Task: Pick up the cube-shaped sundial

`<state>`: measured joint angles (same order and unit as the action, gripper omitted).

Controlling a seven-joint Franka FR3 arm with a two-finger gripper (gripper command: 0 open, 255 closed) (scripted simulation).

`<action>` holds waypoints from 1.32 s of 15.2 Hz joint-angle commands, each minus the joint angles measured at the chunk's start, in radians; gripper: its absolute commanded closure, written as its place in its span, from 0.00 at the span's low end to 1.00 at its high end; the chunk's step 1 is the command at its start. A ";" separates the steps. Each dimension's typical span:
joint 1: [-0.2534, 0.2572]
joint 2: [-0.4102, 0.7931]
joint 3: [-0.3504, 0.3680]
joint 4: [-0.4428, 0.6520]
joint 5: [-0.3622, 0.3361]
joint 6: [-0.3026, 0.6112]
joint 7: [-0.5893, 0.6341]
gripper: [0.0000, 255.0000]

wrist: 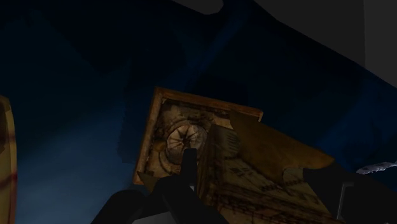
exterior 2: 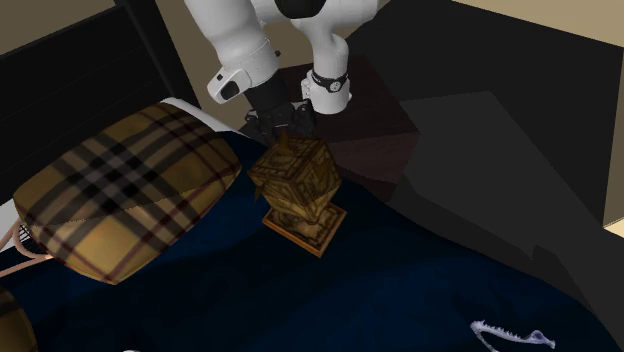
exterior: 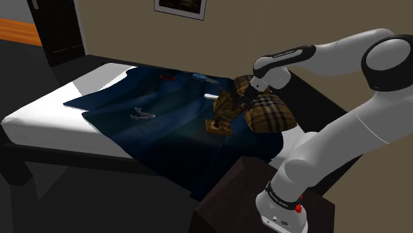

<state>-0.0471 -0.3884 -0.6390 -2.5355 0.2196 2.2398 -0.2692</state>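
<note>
Black gripper [wrist: 267, 170] is pinching the cube-shaped sundial [exterior 2: 295, 178] — 2 fingers [wrist: 188, 167] pressing opposite faces, cube sitting squarely between the jaws, its base [exterior 2: 305, 226] beyond them resting on the blue blanket [exterior 2: 410, 285].

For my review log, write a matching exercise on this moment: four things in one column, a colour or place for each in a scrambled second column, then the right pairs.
Things:
1. sundial
2. pillow
3. blanket
4. end effector

Descriptions:
A. dark blue, lying under the sundial
B. black, right at the sundial's top
C. tan plaid
D. brown, cube on a square base

Pairs: 1-D, 2-C, 3-A, 4-B
</note>
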 commanded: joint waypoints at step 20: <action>-0.032 -0.091 0.063 0.129 -0.060 -0.200 0.110 1.00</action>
